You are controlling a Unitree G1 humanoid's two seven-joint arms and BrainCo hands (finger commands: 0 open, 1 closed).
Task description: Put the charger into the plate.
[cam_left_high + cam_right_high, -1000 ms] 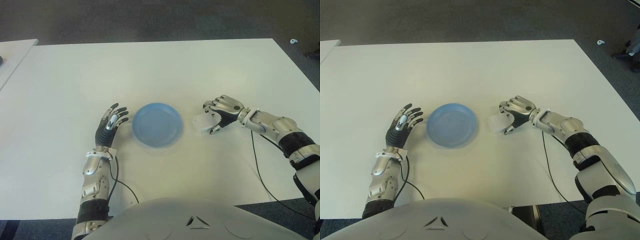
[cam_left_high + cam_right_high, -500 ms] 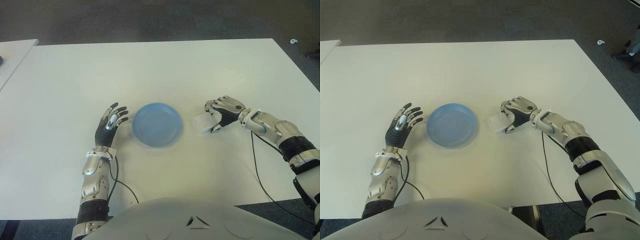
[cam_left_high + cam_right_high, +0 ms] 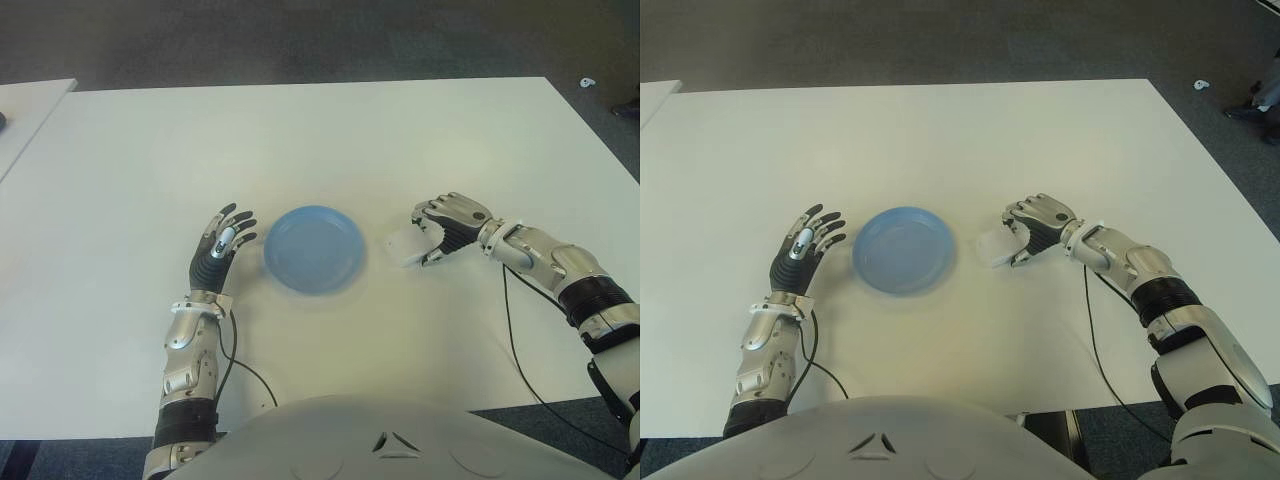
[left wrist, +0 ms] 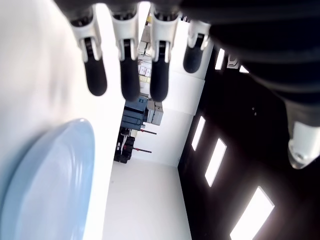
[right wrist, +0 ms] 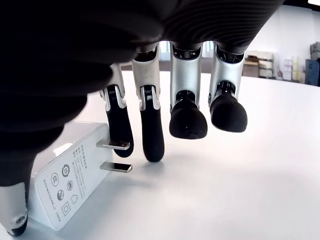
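Right robot hand (image 3: 1038,226) curled; left robot hand (image 3: 803,248) flat, spread.

White table (image 3: 300,140) on dark, prob. carpeted floor (image 3: 300,40).

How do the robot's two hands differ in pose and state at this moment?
The left hand has its fingers spread and holds nothing; the right hand has its fingers curled over the white charger. The left hand shows left of the blue plate, the right hand on its right. Both show over the white table, outside the plate.
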